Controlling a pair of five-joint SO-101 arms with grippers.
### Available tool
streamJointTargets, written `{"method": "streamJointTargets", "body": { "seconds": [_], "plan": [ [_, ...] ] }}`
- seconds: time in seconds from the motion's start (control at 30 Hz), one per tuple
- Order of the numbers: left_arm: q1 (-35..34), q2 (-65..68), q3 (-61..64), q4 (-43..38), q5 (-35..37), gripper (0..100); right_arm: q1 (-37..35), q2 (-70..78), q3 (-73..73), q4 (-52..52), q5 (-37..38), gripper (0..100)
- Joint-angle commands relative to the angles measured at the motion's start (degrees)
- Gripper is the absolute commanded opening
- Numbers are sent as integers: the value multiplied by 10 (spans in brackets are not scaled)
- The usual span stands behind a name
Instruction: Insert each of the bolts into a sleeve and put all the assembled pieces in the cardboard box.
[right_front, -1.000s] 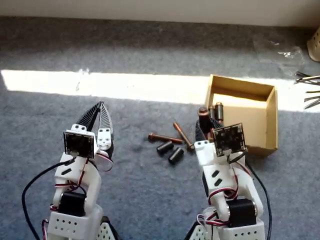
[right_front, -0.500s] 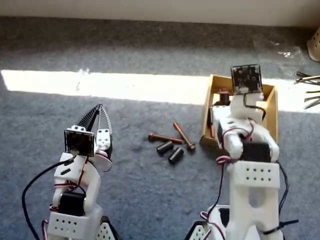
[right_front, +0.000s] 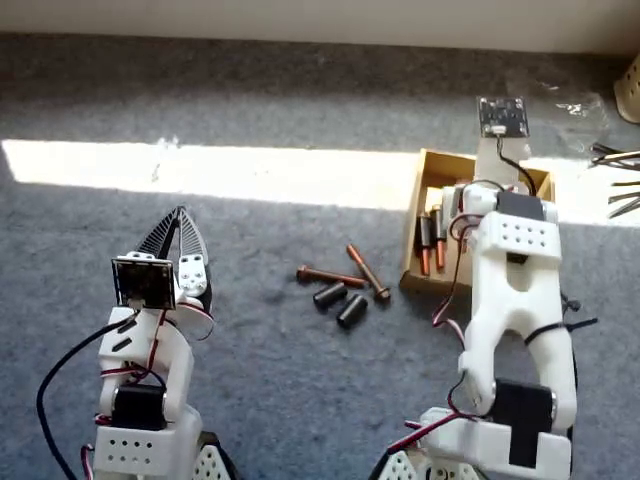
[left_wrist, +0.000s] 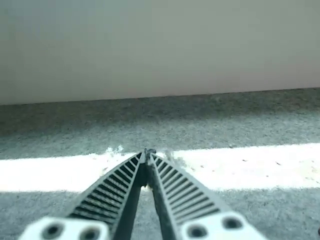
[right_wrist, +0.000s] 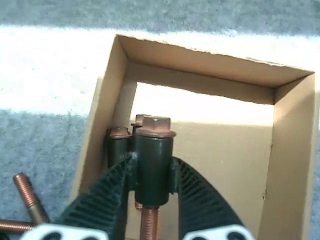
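In the right wrist view my right gripper is shut on an assembled piece, a black sleeve with a copper bolt through it, held over the inside of the cardboard box. Two more assembled pieces lie against the box's wall. From above, the right arm stretches over the cardboard box, with the assembled pieces inside. Two loose copper bolts and two black sleeves lie on the carpet between the arms. My left gripper is shut and holds nothing, well left of them.
Grey carpet covers the floor, crossed by a bright sunlit strip. Metal tools and a clear plastic bag lie at the far right beyond the box. A pale wall stands behind.
The right arm has swung from beside the loose parts forward over the cardboard box, carrying the assembled piece. The left arm has shifted slightly to the left.
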Motion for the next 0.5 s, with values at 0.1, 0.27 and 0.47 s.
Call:
{"method": "streamJointTargets", "body": {
  "seconds": [0.1,0.27,0.47],
  "plan": [
    [-6,-6,13,0,-2,17,11,89,-98,0,38,5],
    [-6,-6,13,0,-2,17,11,149,-121,0,38,9],
    [-6,-6,13,0,-2,17,26,209,-144,-2,35,9]
  ]
}}
